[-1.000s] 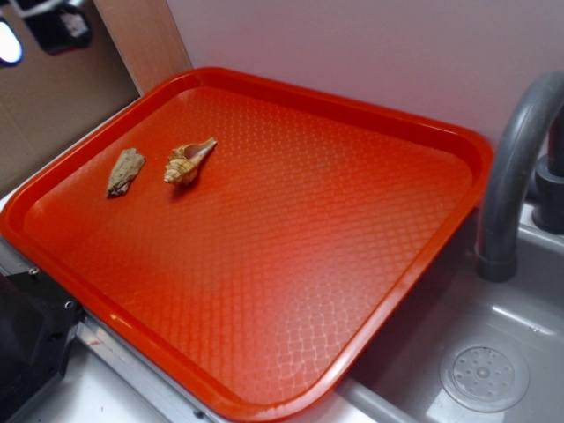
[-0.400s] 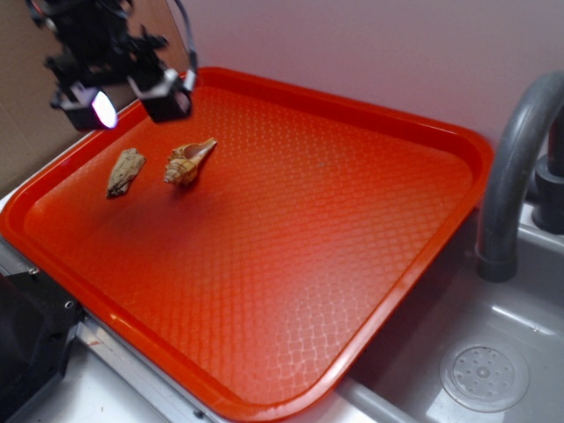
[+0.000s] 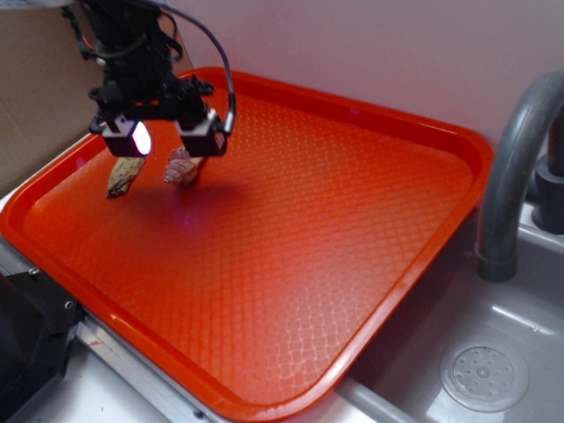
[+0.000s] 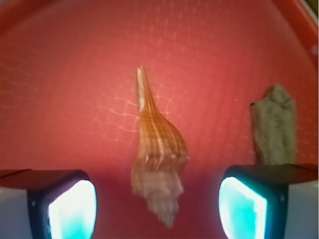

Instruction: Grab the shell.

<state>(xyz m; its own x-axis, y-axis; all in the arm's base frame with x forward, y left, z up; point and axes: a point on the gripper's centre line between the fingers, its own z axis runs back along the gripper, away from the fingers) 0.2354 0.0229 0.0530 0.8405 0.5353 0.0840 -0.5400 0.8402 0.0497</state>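
Note:
The shell (image 4: 157, 154), cream with tan-brown bands, lies on the red tray (image 4: 75, 74) with its pale point aimed away from me. In the exterior view the shell (image 3: 181, 167) is half hidden behind my gripper (image 3: 167, 138), which hangs just above it near the tray's far left. My gripper (image 4: 157, 206) is open. Its two glowing pads (image 4: 72, 209) stand wide apart on either side of the shell's knobby end and do not touch it.
A flat grey-brown bark-like piece (image 3: 124, 174) lies just left of the shell, at the bark piece (image 4: 273, 130) in the wrist view. A grey faucet (image 3: 515, 159) and a sink with a drain (image 3: 484, 376) are to the right of the tray (image 3: 370, 291).
My gripper has come in from the upper left and dropped down over the shell. The shell and the bark piece have not moved.

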